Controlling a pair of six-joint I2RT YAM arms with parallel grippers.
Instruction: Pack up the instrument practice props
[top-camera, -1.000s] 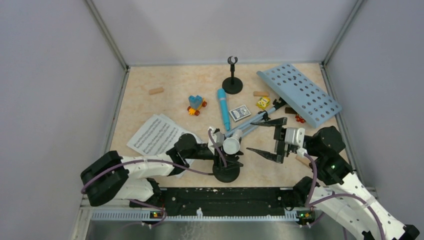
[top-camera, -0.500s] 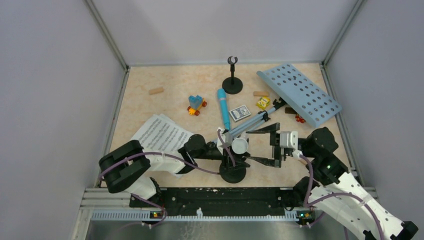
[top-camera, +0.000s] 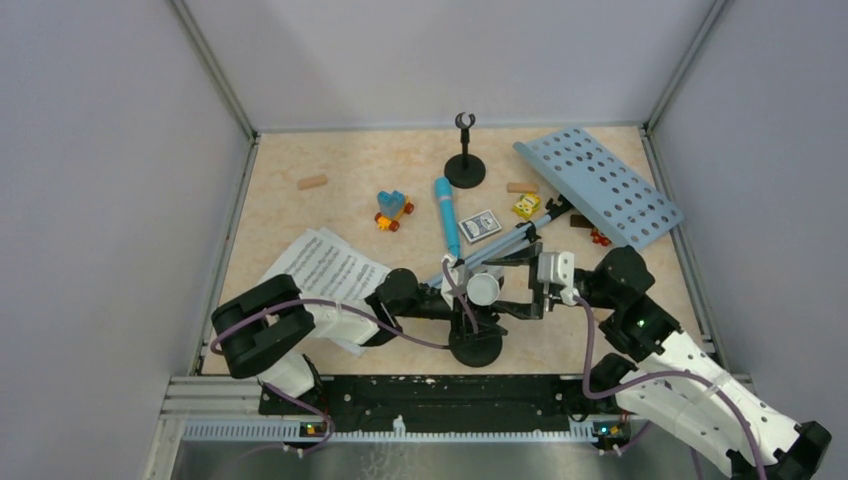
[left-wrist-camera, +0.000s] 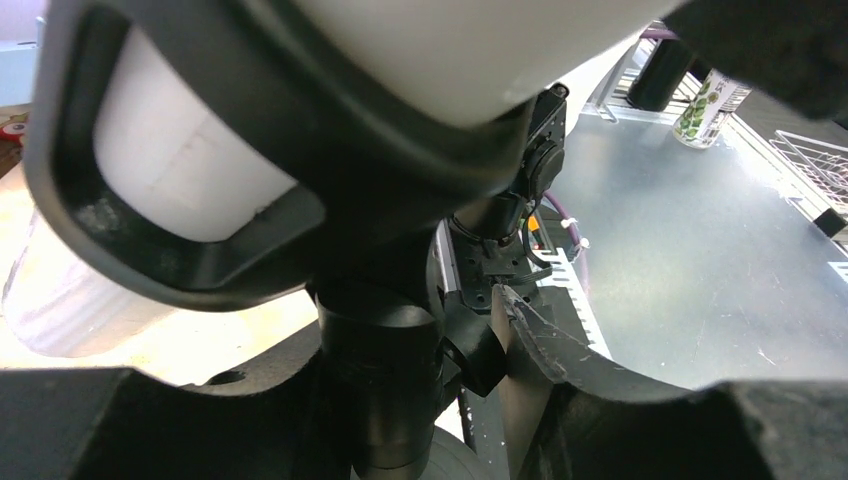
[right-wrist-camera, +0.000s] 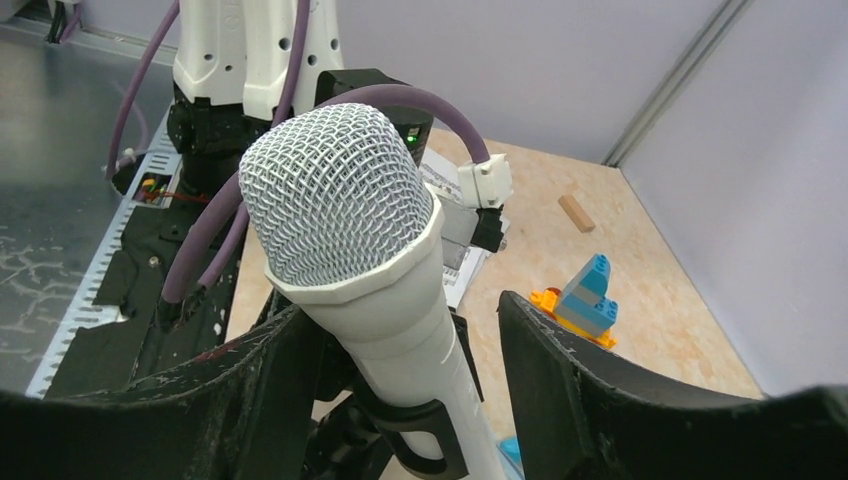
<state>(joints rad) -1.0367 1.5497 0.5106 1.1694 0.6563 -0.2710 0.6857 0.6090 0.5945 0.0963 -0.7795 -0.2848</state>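
From above, the near holder (top-camera: 476, 346) stood at the middle of the near edge of the surface (top-camera: 340, 165), with the white microphone (top-camera: 484, 290) clipped upright in it. The left pincer (top-camera: 460, 312) reached in low from the left and was clamped on the holder's stem, seemingly to steady the base. The right pincer (top-camera: 508, 288) came in level from the right, jaws apart on either side of the microphone, probably to pull it free. The music rack (top-camera: 600, 188) lay tilted at the far right corner, its legs running toward the centre and ending just behind the microphone, so room behind it was tight. The sheet-music pages (top-camera: 315, 268) lay by the left edge. The blue microphone (top-camera: 446, 218) lay mid-surface between the toy car (top-camera: 393, 210) and the card deck (top-camera: 481, 225). The far holder (top-camera: 465, 170) stood at the far edge. Bare surface lay in the far left corner.

The left wrist view showed the holder's clip wrapped around the white body and the stem dropping between the pincer's fingers; the contact itself was in shadow.

The right wrist view showed the mesh head rising between the two fingers (right-wrist-camera: 560, 360). There was a clear gap on one side, and the other finger was close or touching. Straight up looked like the freest way out.
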